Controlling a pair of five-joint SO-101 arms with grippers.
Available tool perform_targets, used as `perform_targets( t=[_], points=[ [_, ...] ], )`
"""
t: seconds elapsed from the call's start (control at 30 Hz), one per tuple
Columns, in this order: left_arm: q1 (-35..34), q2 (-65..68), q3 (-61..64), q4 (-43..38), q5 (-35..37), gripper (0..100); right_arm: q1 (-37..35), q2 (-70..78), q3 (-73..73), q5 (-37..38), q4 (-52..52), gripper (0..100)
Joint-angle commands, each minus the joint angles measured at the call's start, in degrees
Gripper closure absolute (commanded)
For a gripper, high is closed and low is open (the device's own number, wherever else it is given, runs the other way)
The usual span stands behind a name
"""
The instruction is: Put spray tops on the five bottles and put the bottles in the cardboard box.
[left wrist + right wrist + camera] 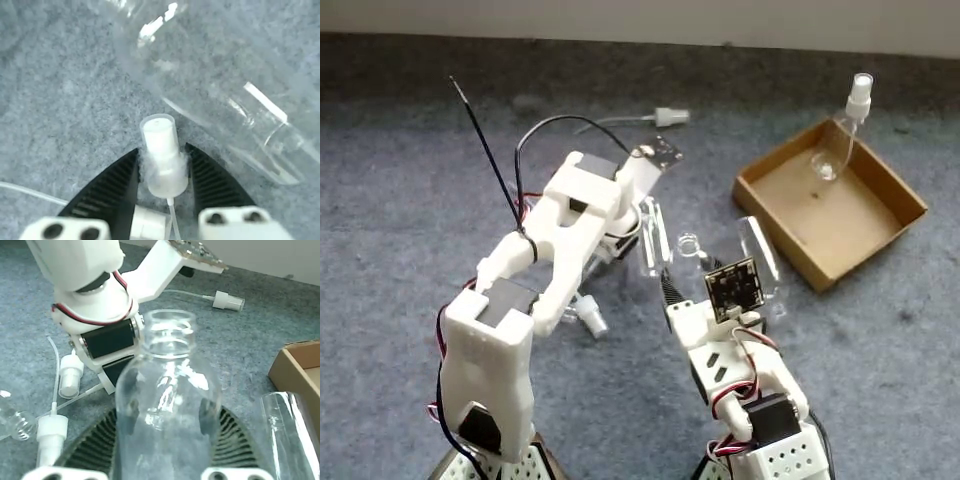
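Note:
My left gripper point(161, 149) is shut on a white spray top point(162, 160), nozzle end outward, its dip tube trailing back between the fingers. Just beyond it a clear bottle point(215, 90) lies across the view. My right gripper point(167, 415) is shut on a clear bottle point(167, 390) held upright with an open neck point(688, 243). The left arm point(580, 210) hangs right behind that bottle. The cardboard box point(880, 225) sits at the right, with one capped bottle point(850, 110) leaning in its far corner.
A loose spray top point(670, 117) lies on the grey carpet at the back. Two more spray tops point(70, 375) point(50, 435) lie near the left arm's base side. Another bare bottle point(760, 255) lies beside the right gripper. A small bottle point(12, 420) lies farther off.

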Motion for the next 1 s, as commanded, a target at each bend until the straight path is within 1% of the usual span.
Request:
perform_targets(
  t=[0.0, 0.23, 0.43, 0.6, 0.77, 0.97],
  points=[
    [0.7, -1.1, -3.0, -0.9, 0.5, 96, -0.4, -1.0, 8.7, -0.1, 0.0, 89.6],
    [0.7, -4.5, -9.0, -0.4, 0.6, 96, -0.4, -1.0, 8.7, -0.1, 0.0, 89.6],
    [0.3, -12.3, -8.9, -0.1, 0.6, 96, -0.6, -1.0, 8.7, -0.1, 0.0, 89.6],
    [0.2, -19.4, -9.0, 3.6, 0.6, 96, -0.6, -1.0, 8.7, -0.1, 0.0, 89.6],
    [-0.7, -27.3, -9.0, 5.4, 0.6, 96, -0.7, -1.0, 8.7, -0.1, 0.0, 89.6],
    [-0.7, -35.3, -8.9, 5.3, 0.5, 96, -0.7, -1.0, 8.7, -0.1, 0.0, 89.6]
  ],
)
